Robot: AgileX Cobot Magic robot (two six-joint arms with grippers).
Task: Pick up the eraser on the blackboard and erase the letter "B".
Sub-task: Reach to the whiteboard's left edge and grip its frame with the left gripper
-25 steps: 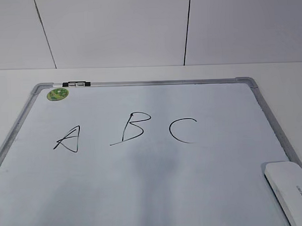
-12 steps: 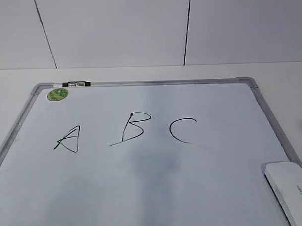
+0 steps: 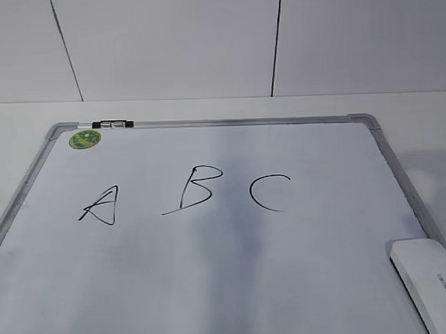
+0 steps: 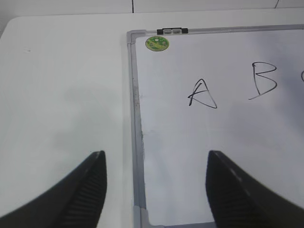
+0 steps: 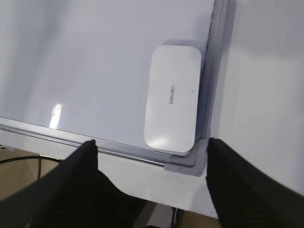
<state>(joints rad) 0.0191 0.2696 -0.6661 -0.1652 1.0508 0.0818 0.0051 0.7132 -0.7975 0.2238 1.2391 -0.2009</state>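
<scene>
The white eraser (image 3: pixel 430 277) lies flat in the near right corner of the blackboard (image 3: pixel 227 284); it also shows in the right wrist view (image 5: pixel 172 98), against the board's grey frame. The black letter "B" (image 3: pixel 195 188) with its slanted tail sits mid-board between "A" (image 3: pixel 100 206) and "C" (image 3: pixel 269 192); it also shows in the left wrist view (image 4: pixel 262 80). My right gripper (image 5: pixel 151 145) is open and empty, hovering above the board's near right corner, just short of the eraser. My left gripper (image 4: pixel 156 156) is open and empty above the board's near left edge. Neither gripper shows in the exterior view.
A small black-and-white marker (image 3: pixel 113 125) rests on the board's far frame beside the round green sticker (image 3: pixel 83 139). The white table (image 4: pixel 61 95) extends left of the board. The table's front edge (image 5: pixel 156 192) lies just below the board's near corner.
The board, letters and eraser have not moved. A faint shadow over the table right of the board has shifted slightly.
</scene>
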